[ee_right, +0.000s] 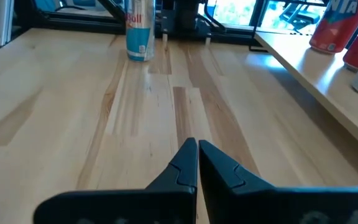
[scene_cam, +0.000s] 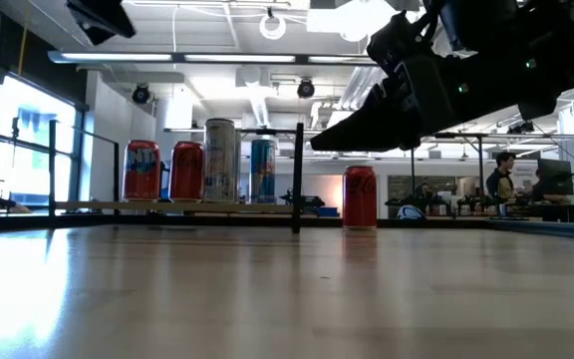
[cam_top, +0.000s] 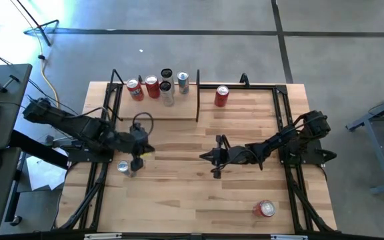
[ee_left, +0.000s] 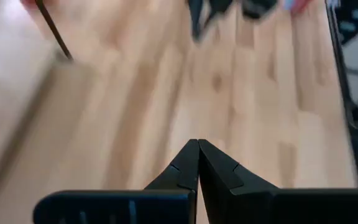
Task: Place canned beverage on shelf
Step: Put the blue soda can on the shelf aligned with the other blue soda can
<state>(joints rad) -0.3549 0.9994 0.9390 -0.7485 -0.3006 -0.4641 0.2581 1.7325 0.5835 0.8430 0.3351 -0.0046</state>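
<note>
Both end effectors, left and right, hover pinched closed and empty above the tabletop; five cans stand on the shelf.

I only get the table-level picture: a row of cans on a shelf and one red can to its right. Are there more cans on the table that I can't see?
Observer: Yes. From above, a slim silver-and-blue can stands on the left side of the table, close by the left arm.
Operator: Any others?
Observer: One more red can sits near the table's front right corner.
Operator: Are those dark arms overhead holding anything?
Observer: No. Each wrist camera shows that arm's jaws shut, with nothing between them.
</note>
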